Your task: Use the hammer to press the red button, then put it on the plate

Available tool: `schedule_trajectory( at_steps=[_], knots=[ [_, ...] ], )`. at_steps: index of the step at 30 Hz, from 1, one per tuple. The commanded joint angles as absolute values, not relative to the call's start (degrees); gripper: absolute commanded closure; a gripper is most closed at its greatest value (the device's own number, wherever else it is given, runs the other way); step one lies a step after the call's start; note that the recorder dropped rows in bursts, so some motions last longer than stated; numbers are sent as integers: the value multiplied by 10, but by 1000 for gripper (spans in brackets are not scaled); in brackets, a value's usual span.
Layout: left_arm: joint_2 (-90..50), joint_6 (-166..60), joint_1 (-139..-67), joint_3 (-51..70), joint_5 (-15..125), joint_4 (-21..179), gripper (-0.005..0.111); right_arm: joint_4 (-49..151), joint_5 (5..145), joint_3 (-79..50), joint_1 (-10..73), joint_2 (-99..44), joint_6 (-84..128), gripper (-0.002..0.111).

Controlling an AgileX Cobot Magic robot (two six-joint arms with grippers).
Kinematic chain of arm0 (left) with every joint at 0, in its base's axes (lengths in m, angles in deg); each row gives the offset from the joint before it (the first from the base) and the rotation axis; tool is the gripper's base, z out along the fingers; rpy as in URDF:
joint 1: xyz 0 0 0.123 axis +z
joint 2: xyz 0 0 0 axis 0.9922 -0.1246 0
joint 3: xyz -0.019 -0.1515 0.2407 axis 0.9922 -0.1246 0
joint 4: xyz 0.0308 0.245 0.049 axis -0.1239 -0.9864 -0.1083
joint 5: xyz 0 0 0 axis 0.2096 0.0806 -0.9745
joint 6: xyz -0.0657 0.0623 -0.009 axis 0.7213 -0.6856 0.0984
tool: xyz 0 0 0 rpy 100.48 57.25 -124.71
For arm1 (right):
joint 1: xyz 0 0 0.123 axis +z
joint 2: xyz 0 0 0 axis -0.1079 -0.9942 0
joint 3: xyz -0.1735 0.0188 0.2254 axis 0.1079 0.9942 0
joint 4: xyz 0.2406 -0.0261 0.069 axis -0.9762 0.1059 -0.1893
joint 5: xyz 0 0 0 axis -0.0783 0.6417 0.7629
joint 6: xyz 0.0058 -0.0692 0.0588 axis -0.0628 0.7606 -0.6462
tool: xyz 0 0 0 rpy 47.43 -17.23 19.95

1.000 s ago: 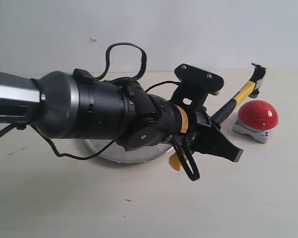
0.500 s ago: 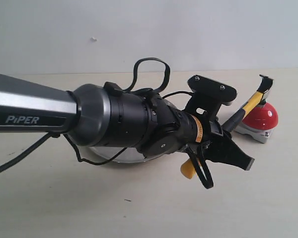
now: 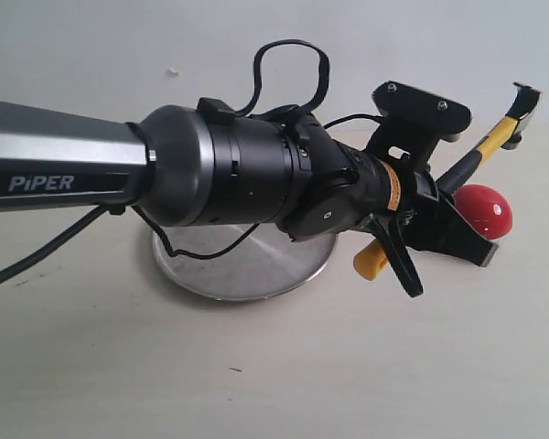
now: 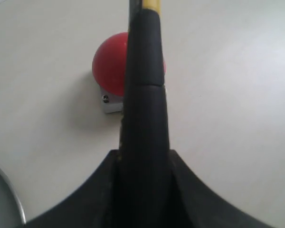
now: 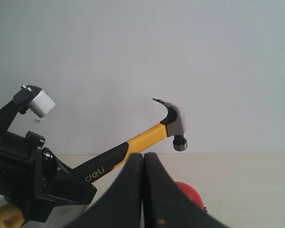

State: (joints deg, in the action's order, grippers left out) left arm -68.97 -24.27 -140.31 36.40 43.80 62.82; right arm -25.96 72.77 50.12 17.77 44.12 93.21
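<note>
Since a second ago the left arm has swung right and lifted. It has carried the hammer's head from beside the red button to well above it and uncovered more of the plate. One plate (image 3: 247,271) lies on the table (image 3: 256,375) behind the left claw, under the arm. The left claw (image 3: 435,238) is clamped around the black grip of the one hammer (image 3: 494,137). The shaft slants up ahead of the claw, and the yellow end pokes out behind it. One red button (image 3: 487,208) sits just beyond the claw's tips, below the shaft and apart from the head. The right claw (image 5: 143,159), second of two, has its fingers pressed together on nothing.
</note>
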Motion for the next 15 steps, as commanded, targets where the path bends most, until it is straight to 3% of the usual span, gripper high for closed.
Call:
schedule_trajectory(
  at_steps=[1, 15],
  knots=[
    [-674, -248, -1404, 378, 476, 613, 107, -255, 729, 504, 176, 445, 932, 108],
    [-735, -241, -1400, 384, 470, 615, 107, -255, 729, 504, 176, 445, 932, 108]
  ],
)
